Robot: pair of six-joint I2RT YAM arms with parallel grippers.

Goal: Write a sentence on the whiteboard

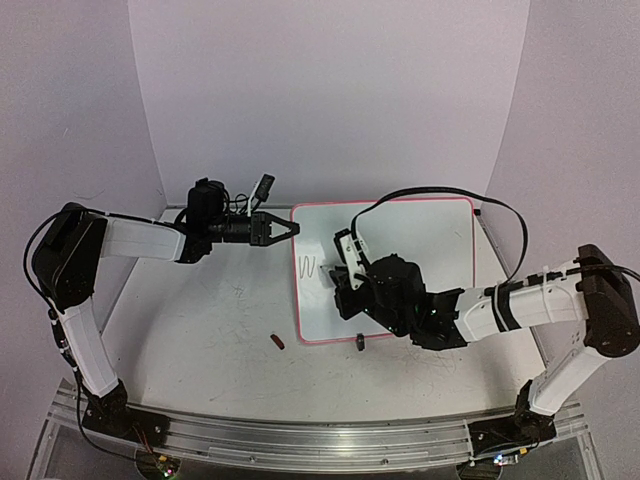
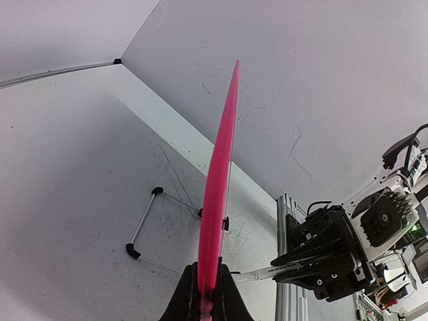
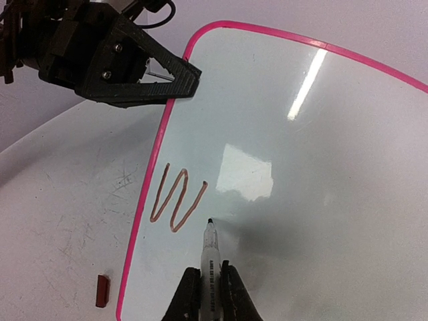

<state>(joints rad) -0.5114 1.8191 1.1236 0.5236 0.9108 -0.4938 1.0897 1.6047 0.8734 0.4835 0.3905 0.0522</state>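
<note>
Scuffed grey tabletop (image 1: pixel 200 320) with plain white walls (image 1: pixel 330 100) all round, nothing fancy. My right gripper (image 3: pixel 210 273) is clamped tight on a marker (image 3: pixel 210 244), one finger each side of the barrel. The tip points away from me and sits on or just off the whiteboard (image 3: pixel 314 200); honestly can't tell if it's actually touching. Just left of the tip there's a brownish-red zigzag (image 3: pixel 177 197) that reads like a W, hugging the board's left edge. My read: I'm mid-writing, one letter down and pretty much the whole sentence to go, so early days. The next move wants the tip down with light pressure and a stroke starting just right of that W, then working rightward over the bare white, and there's plenty of that. My left gripper (image 3: pixel 187 75) is pinched shut on the pink frame (image 2: pixel 217 180) near the far left corner, which I reckon stops the board sliding under the pen. The board looks flat on the table, middle and a bit to my right. Other bits: a small red cap (image 1: pixel 277 341) on the table just off the board's near left corner, and a black clip foot (image 1: pixel 358 343) on its near edge. Nothing sits in the writing path. I'd only worry about dragging my own fingers through the wet W.
</note>
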